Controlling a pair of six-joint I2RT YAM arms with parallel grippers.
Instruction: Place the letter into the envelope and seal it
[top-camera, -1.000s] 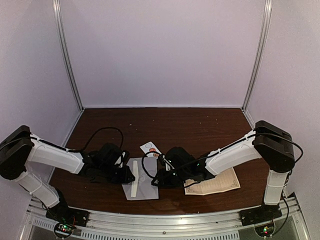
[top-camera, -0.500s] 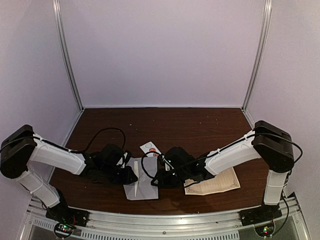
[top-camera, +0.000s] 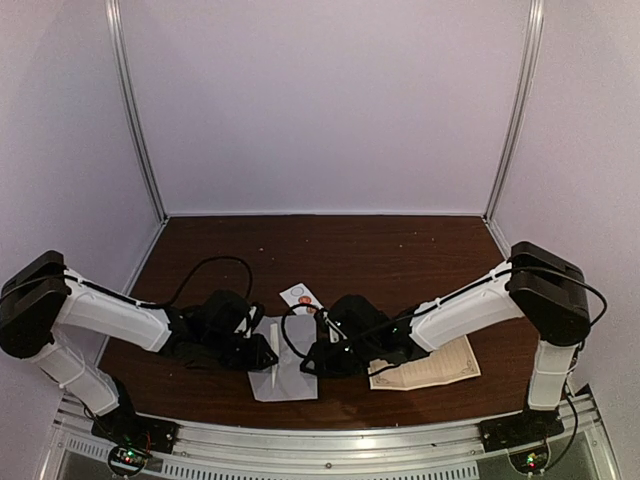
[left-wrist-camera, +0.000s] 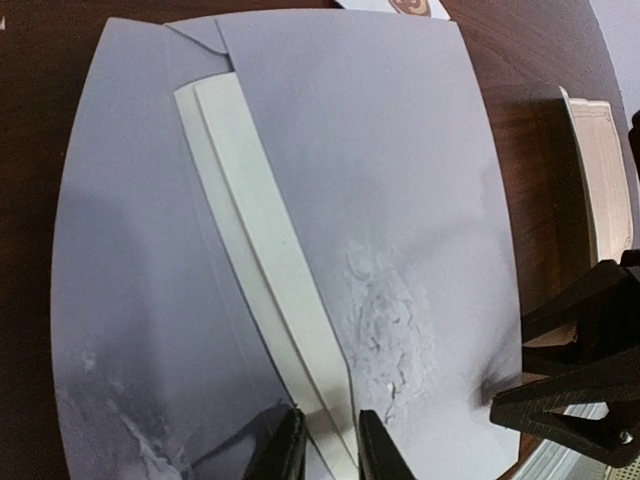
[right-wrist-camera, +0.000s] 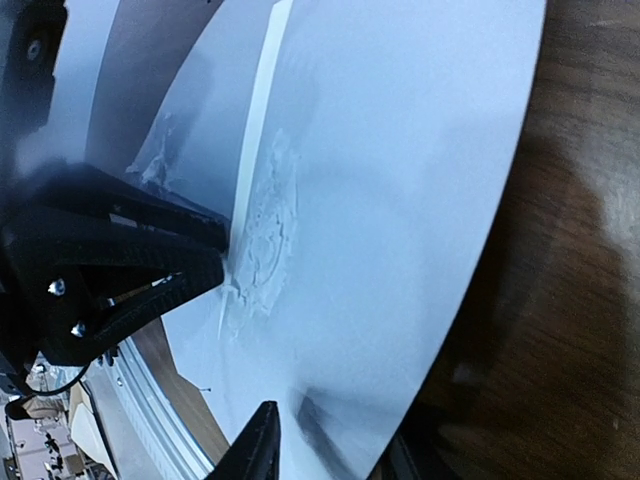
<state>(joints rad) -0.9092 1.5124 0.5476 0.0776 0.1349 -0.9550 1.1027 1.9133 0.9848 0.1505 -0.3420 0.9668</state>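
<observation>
At the near edge of the table (top-camera: 400, 250) the envelope (top-camera: 290, 375) lies flat: my left claw (left-wrist-camera: 328, 450), opening slightly, straddles the near end of the cream strip on it, while my right claw (right-wrist-camera: 330, 445) straddles the right edge, seemingly to steady it, grip unclear.

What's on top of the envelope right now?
A cream strip crosses the envelope, its near end between the left fingers. The letter lies beside it on the table. The envelope's inside is hidden.
</observation>
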